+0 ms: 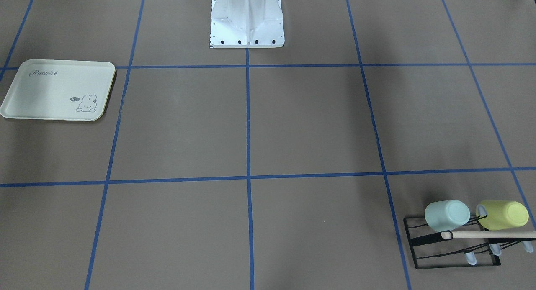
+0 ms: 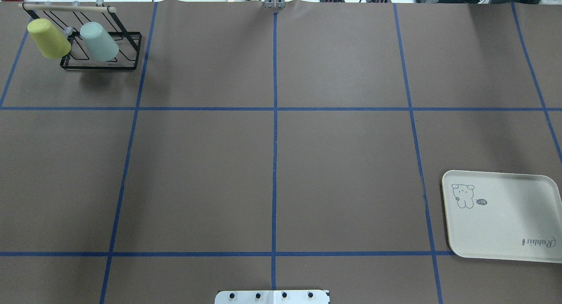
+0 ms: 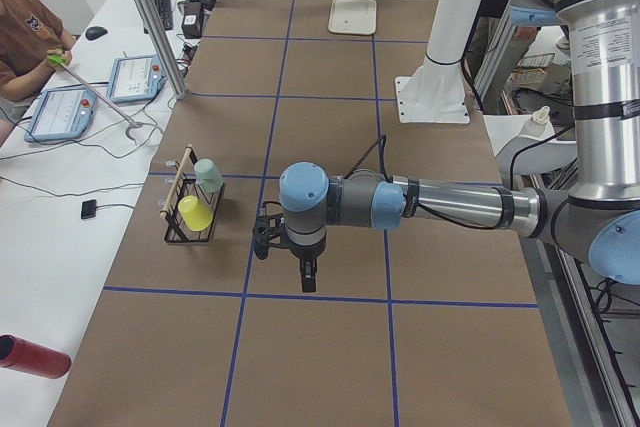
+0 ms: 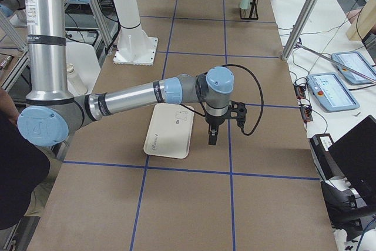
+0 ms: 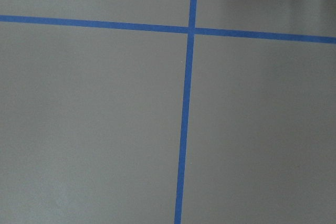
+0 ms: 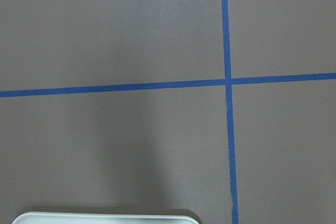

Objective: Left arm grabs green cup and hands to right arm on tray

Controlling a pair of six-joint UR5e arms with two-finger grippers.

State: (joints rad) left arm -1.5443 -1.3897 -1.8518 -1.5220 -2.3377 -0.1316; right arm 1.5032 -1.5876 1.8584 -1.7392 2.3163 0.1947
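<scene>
The pale mint-green cup [image 1: 447, 215] hangs mouth-down on a black wire rack [image 1: 452, 250], next to a yellow-green cup [image 1: 504, 215]. It also shows in the overhead view [image 2: 99, 41]. The cream tray [image 2: 505, 216] lies empty at the table's right side and also shows in the front-facing view [image 1: 54, 89]. My left gripper [image 3: 308, 279] hangs above the table, apart from the rack. My right gripper [image 4: 211, 138] hangs just beside the tray [image 4: 170, 130]. Both grippers show only in the side views, so I cannot tell whether they are open or shut.
The rack has a wooden bar [image 2: 66, 7] along its top. The robot's white base [image 1: 247, 20] stands at the table's middle edge. Blue tape lines grid the brown table. An operator sits at a side desk [image 3: 25, 27] with teach pendants.
</scene>
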